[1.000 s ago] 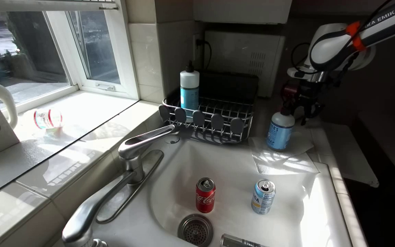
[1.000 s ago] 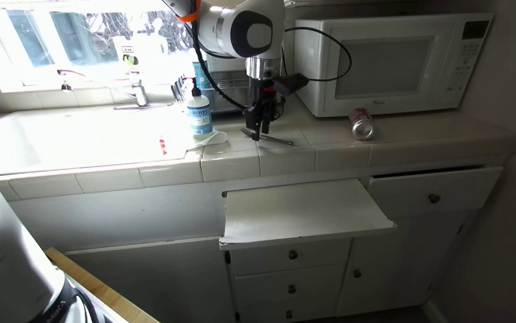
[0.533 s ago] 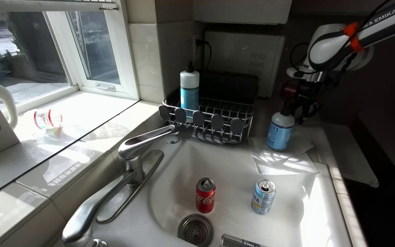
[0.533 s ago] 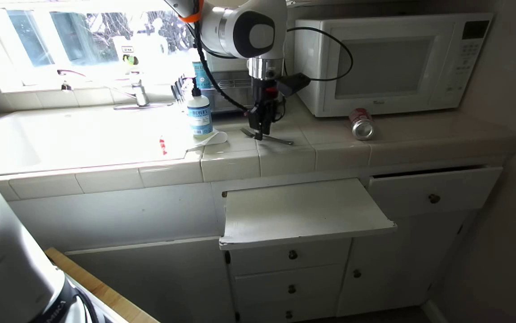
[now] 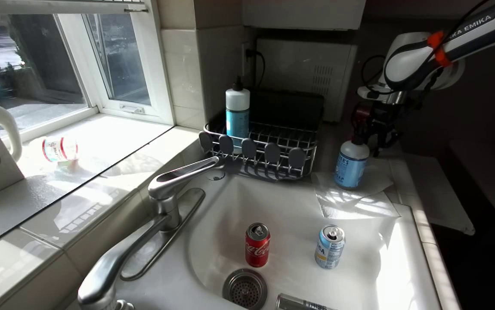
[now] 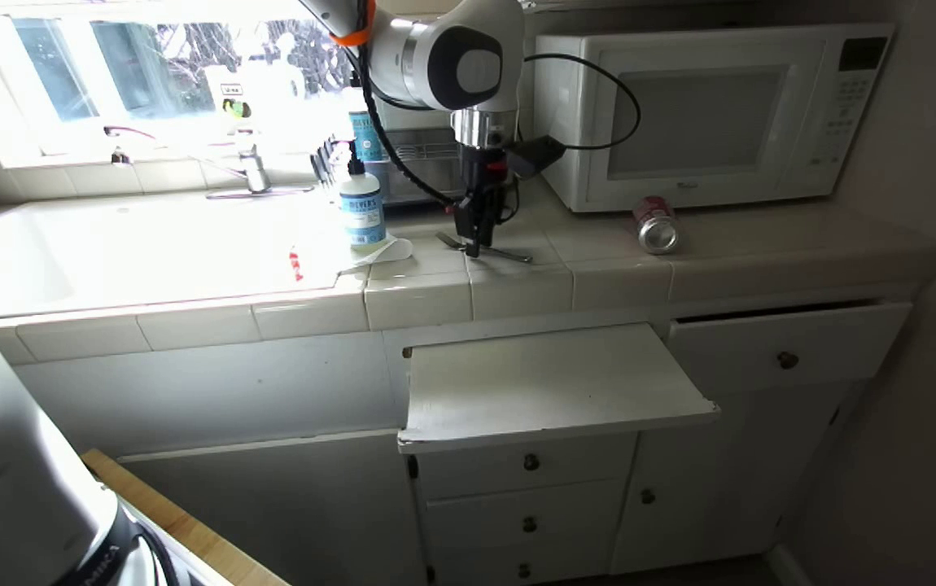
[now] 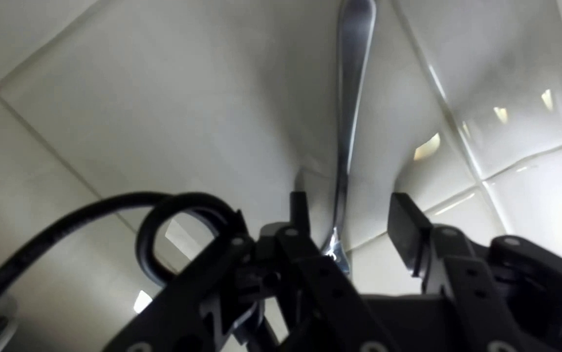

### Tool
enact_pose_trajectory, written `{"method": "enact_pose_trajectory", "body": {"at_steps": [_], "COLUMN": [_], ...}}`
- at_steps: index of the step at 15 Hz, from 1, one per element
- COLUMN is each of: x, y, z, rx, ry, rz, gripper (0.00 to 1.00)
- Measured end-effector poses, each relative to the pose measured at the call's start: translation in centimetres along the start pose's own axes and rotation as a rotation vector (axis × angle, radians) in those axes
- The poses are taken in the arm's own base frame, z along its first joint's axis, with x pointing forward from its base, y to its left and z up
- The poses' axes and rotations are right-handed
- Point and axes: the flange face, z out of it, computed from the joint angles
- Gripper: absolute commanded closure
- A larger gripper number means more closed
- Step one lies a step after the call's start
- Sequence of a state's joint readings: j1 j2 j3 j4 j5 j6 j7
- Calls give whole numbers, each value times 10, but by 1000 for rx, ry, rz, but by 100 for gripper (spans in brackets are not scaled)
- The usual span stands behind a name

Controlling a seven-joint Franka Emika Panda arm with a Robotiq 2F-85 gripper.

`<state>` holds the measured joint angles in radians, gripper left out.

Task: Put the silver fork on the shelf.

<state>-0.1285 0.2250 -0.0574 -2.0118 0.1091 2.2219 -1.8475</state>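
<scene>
Pincer (image 7: 350,208) stands with fingers well apart, gripping nothing; in the wrist view the fork (image 7: 352,73) runs between them, a gap showing on each side. Cable (image 7: 129,200) loops beside the fingers. Soap (image 6: 363,213) stands upright near the tines; a can (image 6: 655,226) lies on its side before the microwave (image 6: 700,122). Fork rests on the tiled counter (image 6: 777,232), tines on the soap's side, handle slanting toward the front edge. Shelf (image 6: 553,382) juts out below; light from the window (image 5: 118,64) brightens the sink (image 5: 273,198)
</scene>
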Motion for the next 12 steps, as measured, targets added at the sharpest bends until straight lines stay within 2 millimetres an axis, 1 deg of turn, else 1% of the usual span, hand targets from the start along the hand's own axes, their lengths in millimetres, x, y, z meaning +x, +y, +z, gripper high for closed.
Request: {"method": "enact_pose_trajectory", "body": {"at_steps": [1, 2, 3, 9, 12], "x": [0, 0, 0, -3, -12], "y": [1, 2, 3, 3, -6], "z": [1, 2, 1, -2, -14], "rx": [0, -4, -9, -9, 17], "ry": [0, -1, -2, -3, 5], "rz": [-1, -2, -3, 19, 68], "gripper": [85, 95, 100, 98, 98]}}
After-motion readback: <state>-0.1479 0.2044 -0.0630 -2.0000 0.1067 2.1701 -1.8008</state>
